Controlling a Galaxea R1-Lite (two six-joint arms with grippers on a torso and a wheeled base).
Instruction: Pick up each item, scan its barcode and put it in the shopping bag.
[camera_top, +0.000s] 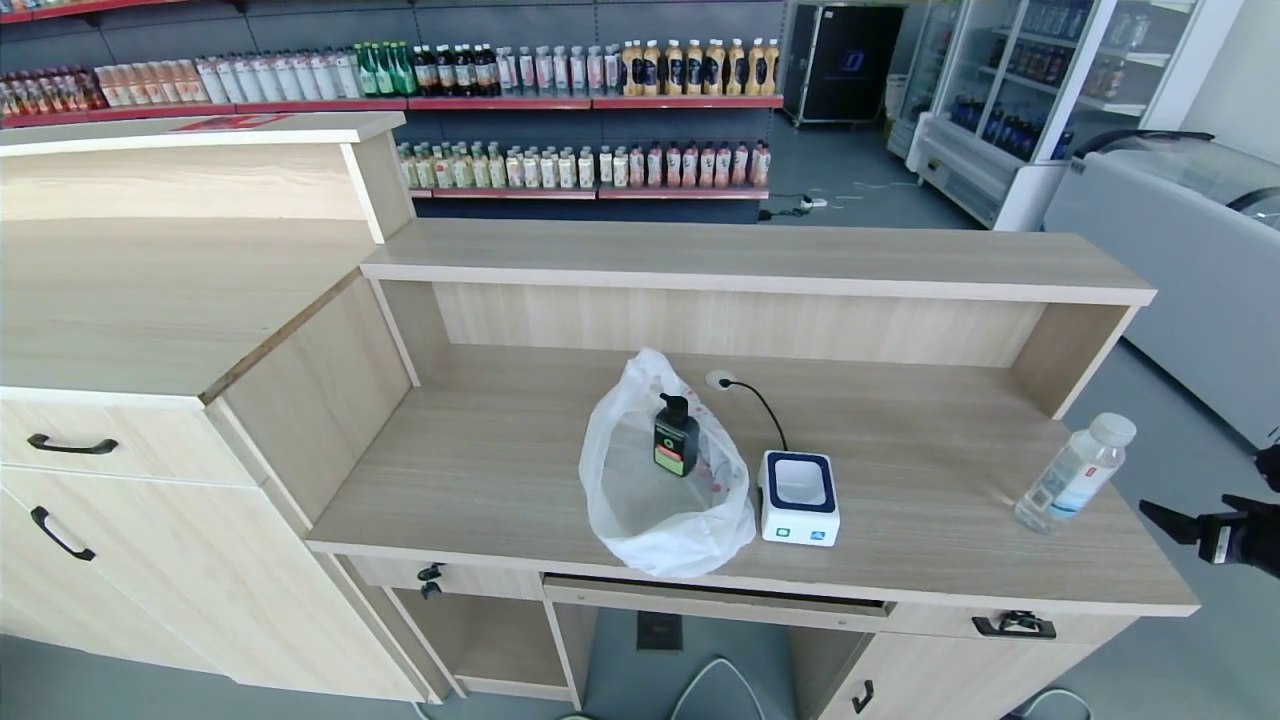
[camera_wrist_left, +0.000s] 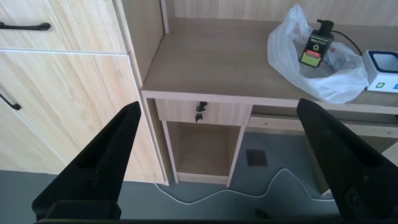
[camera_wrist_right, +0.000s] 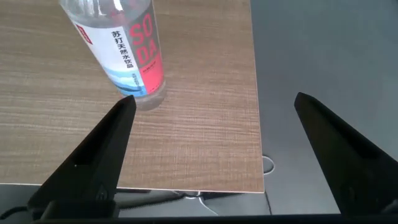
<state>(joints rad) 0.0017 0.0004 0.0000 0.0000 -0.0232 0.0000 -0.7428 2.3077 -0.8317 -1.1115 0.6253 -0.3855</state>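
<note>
A translucent white shopping bag (camera_top: 665, 500) stands open mid-counter, and a black pump bottle (camera_top: 676, 438) stands upright inside it. Just right of the bag sits the white and blue scanner (camera_top: 799, 497). A clear soda water bottle (camera_top: 1075, 473) with a white cap stands upright near the counter's right end. My right gripper (camera_top: 1215, 495) hangs open just off that end, to the right of the bottle (camera_wrist_right: 121, 46) and apart from it. My left gripper (camera_wrist_left: 224, 162) is open and low in front of the counter's left side, far from the bag (camera_wrist_left: 323, 68).
The wooden counter (camera_top: 930, 470) has a raised back ledge and a taller cabinet (camera_top: 150, 300) on its left. A black cable (camera_top: 760, 405) runs from the scanner to a hole at the back. Drawers and an open knee space lie below the counter.
</note>
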